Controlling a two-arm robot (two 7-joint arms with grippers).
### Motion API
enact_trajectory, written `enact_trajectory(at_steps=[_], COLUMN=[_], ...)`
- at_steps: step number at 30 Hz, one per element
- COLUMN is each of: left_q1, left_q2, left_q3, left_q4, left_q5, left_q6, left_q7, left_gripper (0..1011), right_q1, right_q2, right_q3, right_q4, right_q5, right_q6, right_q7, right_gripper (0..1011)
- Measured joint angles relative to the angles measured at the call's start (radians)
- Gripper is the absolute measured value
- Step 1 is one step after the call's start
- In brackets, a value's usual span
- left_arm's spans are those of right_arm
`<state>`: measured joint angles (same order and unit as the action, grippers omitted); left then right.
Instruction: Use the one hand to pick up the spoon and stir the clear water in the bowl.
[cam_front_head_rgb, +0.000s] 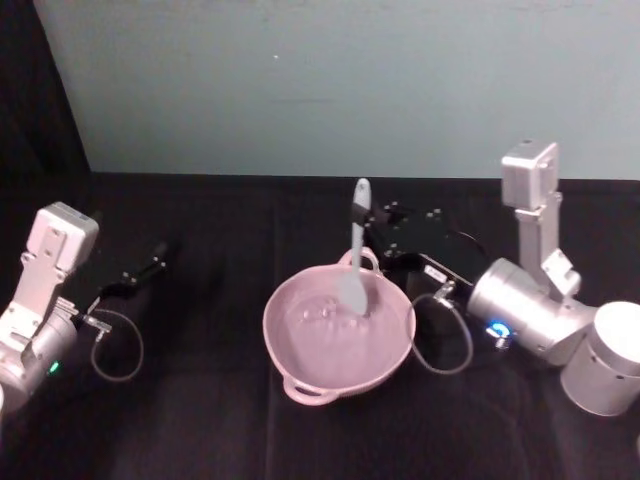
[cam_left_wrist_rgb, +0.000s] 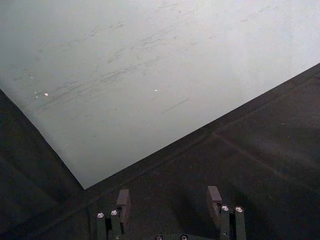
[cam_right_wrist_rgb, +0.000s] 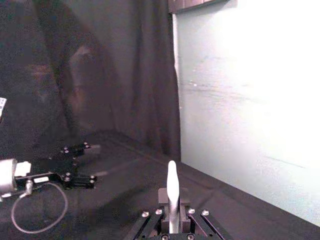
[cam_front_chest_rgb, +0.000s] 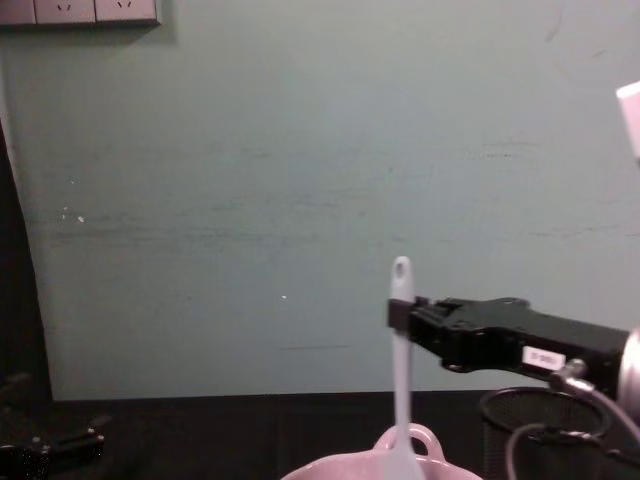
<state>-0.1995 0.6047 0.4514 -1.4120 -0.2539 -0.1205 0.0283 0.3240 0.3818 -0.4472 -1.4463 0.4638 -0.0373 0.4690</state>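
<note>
Already the pick-up is done: the right gripper (cam_front_chest_rgb: 401, 313), jaws clamped on the upper handle of the white spoon (cam_front_head_rgb: 357, 245), holds it upright with the blade dipped in the clear water (cam_front_head_rgb: 320, 335) of the pink bowl (cam_front_head_rgb: 300, 385) at the middle of the black bench (cam_front_head_rgb: 200, 430). Faint ripples suggest stirring is starting; the circling strokes are judged the part left. The left gripper (cam_left_wrist_rgb: 169, 200) sits idle at the bench's left side, jaws apart and empty.
</note>
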Motion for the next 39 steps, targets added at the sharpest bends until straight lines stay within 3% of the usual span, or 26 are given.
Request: enact_trajectory(at_steps=[9, 17, 23, 28, 39], left_q1=[0.000, 0.000, 0.000, 0.000, 0.000], left_q2=[0.000, 0.000, 0.000, 0.000, 0.000], left_q3=[0.000, 0.000, 0.000, 0.000, 0.000], left_q4=[0.000, 0.000, 0.000, 0.000, 0.000], left_q5=[0.000, 0.000, 0.000, 0.000, 0.000], left_q6=[0.000, 0.000, 0.000, 0.000, 0.000], left_q7=[0.000, 0.000, 0.000, 0.000, 0.000], left_gripper=[1005, 1005, 1005, 1005, 1005], right_q1=[-0.047, -0.083, -0.086, -0.070, -0.020], right_q2=[0.041, 0.048, 0.027, 0.006, -0.058], right_q3=[0.022, -0.011, -0.035, -0.046, -0.029], right_q4=[-0.075, -0.150, -0.169, -0.151, -0.019], right_q5=[-0.034, -0.062, -0.064, -0.060, 0.016], right_q6=[0.014, 0.033, 0.034, 0.028, 0.007], right_q7=[-0.011, 0.005, 0.019, 0.028, 0.042], right_gripper=[122, 122, 122, 122, 122])
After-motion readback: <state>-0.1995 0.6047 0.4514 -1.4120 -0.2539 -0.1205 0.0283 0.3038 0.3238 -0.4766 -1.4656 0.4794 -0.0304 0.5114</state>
